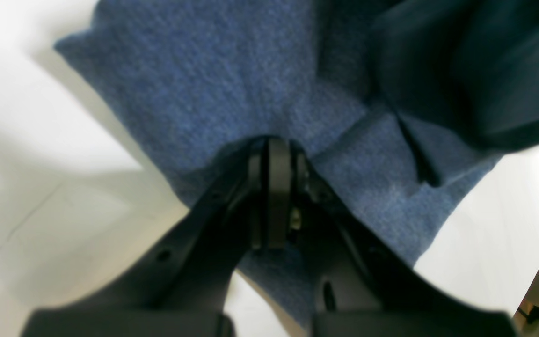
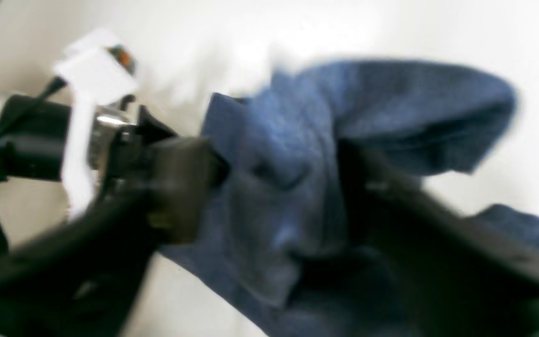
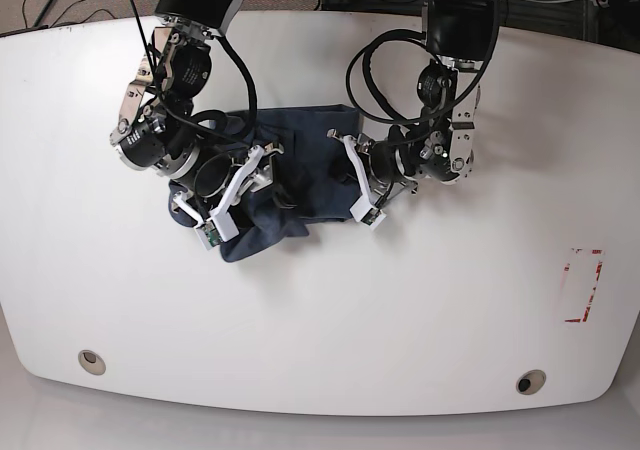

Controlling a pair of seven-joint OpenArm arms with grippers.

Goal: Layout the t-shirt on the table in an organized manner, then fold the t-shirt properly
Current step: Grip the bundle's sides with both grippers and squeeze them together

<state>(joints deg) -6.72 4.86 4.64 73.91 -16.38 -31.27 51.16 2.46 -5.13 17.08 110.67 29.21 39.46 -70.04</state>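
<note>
The blue t-shirt [image 3: 300, 175] lies crumpled in a heap on the white table [image 3: 320, 310], between my two arms. My left gripper [image 3: 338, 168] is at the heap's right side. In the left wrist view its fingers [image 1: 276, 187] are pressed together and the left gripper [image 1: 274, 145] pinches a fold of the t-shirt [image 1: 204, 84]. My right gripper [image 3: 278, 192] is over the heap's left part. In the blurred right wrist view its jaws stand wide apart, with the right gripper [image 2: 279, 187] straddling bunched t-shirt cloth [image 2: 414, 103].
Two round grommet holes [image 3: 91, 361] [image 3: 530, 381] sit near the table's front edge. A red-outlined rectangle [image 3: 583, 285] marks the right side. Both arms crowd over the shirt, and the other arm [image 2: 31, 135] shows at the left of the right wrist view.
</note>
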